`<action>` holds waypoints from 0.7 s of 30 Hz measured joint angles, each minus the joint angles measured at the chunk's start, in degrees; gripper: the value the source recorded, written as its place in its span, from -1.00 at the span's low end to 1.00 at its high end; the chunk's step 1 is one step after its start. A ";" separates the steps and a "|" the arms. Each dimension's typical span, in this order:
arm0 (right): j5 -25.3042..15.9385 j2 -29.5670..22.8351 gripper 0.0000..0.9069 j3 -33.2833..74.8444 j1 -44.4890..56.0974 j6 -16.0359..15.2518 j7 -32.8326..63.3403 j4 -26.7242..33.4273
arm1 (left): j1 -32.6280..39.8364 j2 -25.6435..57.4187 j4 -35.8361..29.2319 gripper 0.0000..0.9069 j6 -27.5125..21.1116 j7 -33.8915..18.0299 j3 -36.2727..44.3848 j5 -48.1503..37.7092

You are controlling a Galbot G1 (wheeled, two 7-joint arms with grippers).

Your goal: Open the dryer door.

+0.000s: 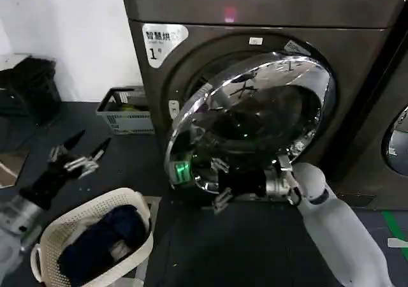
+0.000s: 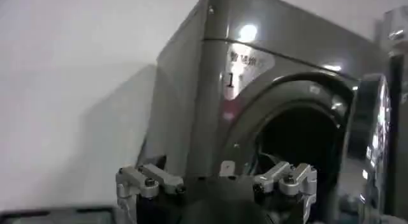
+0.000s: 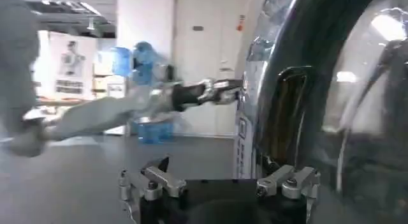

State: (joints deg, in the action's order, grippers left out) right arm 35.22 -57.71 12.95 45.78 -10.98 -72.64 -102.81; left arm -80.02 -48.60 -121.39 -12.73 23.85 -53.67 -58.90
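The dryer door (image 1: 255, 121), a chrome ring around dark glass, stands swung partly out from the grey-brown machine with the "1" sticker (image 1: 159, 44). My right gripper (image 1: 221, 183) is at the door's lower edge, open, with one finger on each side of the rim. In the right wrist view the door's edge (image 3: 252, 110) runs between the spread fingers of that gripper (image 3: 223, 174). My left gripper (image 1: 86, 150) hangs open and empty, off to the left of the machine. The left wrist view looks past the left gripper (image 2: 217, 180) at the dark drum opening (image 2: 299, 142) and the door's rim (image 2: 376, 142).
A white laundry basket (image 1: 48, 236) holding dark blue clothes stands on the floor at front left. A grey crate (image 1: 124, 111) sits by the wall beside the machine. A neighbouring machine's round door (image 1: 398, 140) shows at the right edge. The dark floor stretches under the door.
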 joint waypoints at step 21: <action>2.69 2.18 1.00 15.41 8.99 1.89 -8.93 0.04 | 13.84 9.15 6.46 1.00 -1.61 11.41 17.94 2.37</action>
State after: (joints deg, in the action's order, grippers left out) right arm 37.91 -55.53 28.36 54.77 -9.10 -81.58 -102.77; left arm -66.18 -39.46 -114.92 -14.34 35.26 -35.72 -56.52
